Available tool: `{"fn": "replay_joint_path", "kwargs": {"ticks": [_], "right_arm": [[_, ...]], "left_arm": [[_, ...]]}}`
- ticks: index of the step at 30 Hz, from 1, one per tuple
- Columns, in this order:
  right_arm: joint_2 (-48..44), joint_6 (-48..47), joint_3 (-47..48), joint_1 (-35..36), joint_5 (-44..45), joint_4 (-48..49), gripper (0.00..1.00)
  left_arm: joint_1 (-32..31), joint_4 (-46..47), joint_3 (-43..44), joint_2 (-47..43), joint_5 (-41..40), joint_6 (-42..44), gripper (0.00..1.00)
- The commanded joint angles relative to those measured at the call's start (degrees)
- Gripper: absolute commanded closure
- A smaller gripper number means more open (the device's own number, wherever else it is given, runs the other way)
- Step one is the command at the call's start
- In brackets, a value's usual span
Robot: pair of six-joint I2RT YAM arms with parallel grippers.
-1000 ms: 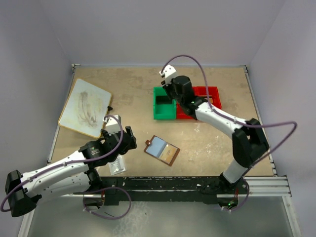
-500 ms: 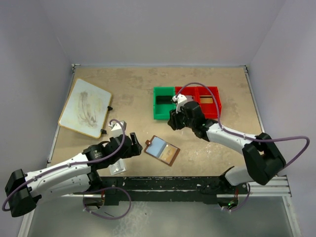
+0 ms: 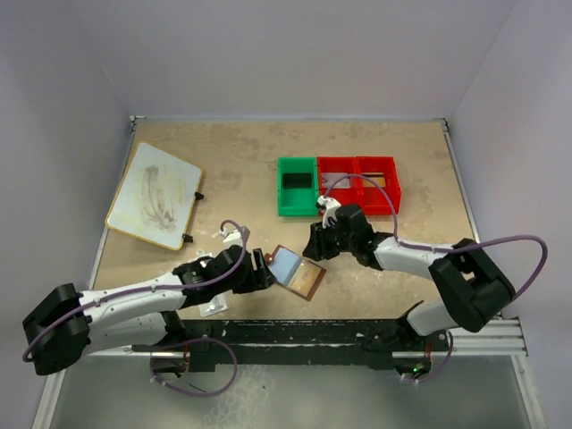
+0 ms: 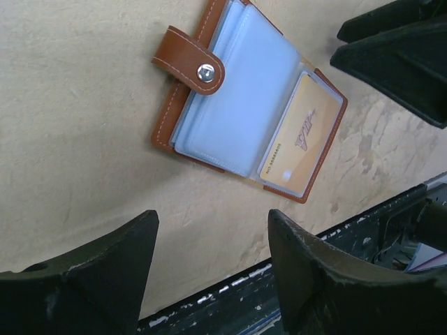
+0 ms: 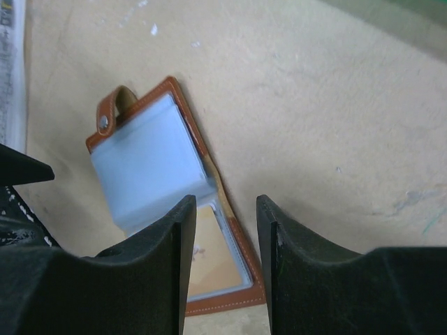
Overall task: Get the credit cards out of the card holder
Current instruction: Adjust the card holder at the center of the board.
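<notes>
The brown card holder (image 3: 296,273) lies open on the table, its snap tab toward the left arm. Bluish-grey pockets (image 4: 237,98) are folded over its left half, and a golden tan credit card (image 4: 300,136) sits in the right pocket. My left gripper (image 3: 260,273) is open just left of the holder, low over bare table (image 4: 213,216). My right gripper (image 3: 316,247) is open above the holder's far edge. In the right wrist view its jaws (image 5: 225,202) straddle the brown border beside the golden card (image 5: 209,269). Neither gripper holds anything.
A green bin (image 3: 297,186) and two red bins (image 3: 359,183) stand behind the holder. A white board (image 3: 155,194) lies at the far left. A clear speckled packet (image 3: 212,305) rests under the left arm. The black rail (image 3: 340,335) runs along the near edge.
The right arm has swung down from the bins to the card holder. The left gripper has moved right, up to the holder's tab side, and its jaws have narrowed slightly.
</notes>
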Motion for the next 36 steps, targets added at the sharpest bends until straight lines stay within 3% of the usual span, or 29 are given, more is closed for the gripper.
{"fn": "replay_joint_path", "kwargs": {"ticks": [1,12,17,24,27,31,36], "right_arm": [[-0.98,5.61,-2.53,0.17,0.09,2.70,0.57],[-6.95,19.29,-13.98,3.85,0.98,6.91,0.59],[-10.37,26.39,-17.45,10.79,1.90,12.16,0.59],[-6.22,31.31,-17.81,18.92,3.30,21.70,0.60],[-7.43,30.97,-16.09,19.33,6.21,18.89,0.60],[-11.75,27.50,-12.44,19.34,13.26,7.58,0.63],[-14.77,23.67,-9.61,19.32,12.81,3.59,0.63]], "left_arm": [[0.08,8.72,2.15,5.26,1.84,0.45,0.39],[0.32,14.52,6.06,16.95,-5.03,1.46,0.47],[0.64,12.39,11.73,24.16,-7.94,4.41,0.50],[0.67,11.17,17.44,28.59,-7.34,9.25,0.51],[0.65,8.23,18.29,27.62,-8.64,10.81,0.50],[0.66,3.30,16.57,22.82,-12.26,10.19,0.48],[0.64,-0.88,12.70,15.63,-13.59,7.81,0.46]]}}
